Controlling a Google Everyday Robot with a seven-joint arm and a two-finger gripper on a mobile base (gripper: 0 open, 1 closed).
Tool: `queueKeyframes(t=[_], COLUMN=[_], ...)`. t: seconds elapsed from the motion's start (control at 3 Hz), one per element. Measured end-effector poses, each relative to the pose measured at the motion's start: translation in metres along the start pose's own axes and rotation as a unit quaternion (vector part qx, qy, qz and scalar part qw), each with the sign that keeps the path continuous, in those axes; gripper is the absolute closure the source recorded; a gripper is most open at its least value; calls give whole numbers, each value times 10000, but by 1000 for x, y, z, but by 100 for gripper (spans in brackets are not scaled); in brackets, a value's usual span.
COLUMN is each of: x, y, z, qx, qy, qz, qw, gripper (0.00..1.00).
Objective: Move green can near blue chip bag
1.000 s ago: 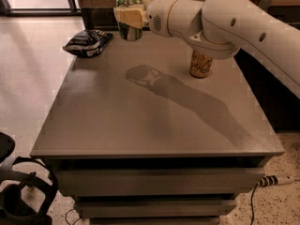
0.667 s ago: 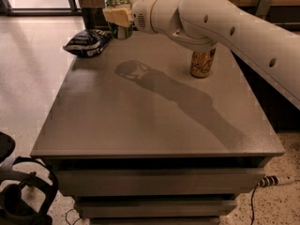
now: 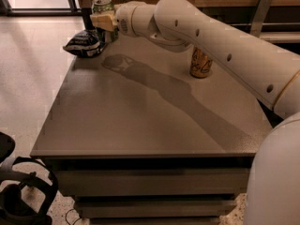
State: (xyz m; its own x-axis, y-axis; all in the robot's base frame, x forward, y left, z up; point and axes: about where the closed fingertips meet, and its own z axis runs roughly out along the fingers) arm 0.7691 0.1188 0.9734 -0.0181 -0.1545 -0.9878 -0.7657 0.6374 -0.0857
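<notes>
Gripper, fingers clamped on green can, has carried it left. It's now just beside blue chip bag - probably only set-down and release left.

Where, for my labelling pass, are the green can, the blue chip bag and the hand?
green can [image 3: 103,7]: camera view, upper label.
blue chip bag [image 3: 84,43]: camera view, middle of wrinkled face.
hand [image 3: 104,22]: camera view, between fingertips gripping the can, right of the bag.

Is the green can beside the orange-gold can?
No, the end effector holds the green can beside the blue chip bag, far from the orange-gold can.
</notes>
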Motion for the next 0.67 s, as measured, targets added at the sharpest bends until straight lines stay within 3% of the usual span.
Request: queueKeyframes(t=[0.67], x=[39], y=[-10], z=[42], qx=[-108], qy=[305], qz=[245], qw=[9992], gripper=[100])
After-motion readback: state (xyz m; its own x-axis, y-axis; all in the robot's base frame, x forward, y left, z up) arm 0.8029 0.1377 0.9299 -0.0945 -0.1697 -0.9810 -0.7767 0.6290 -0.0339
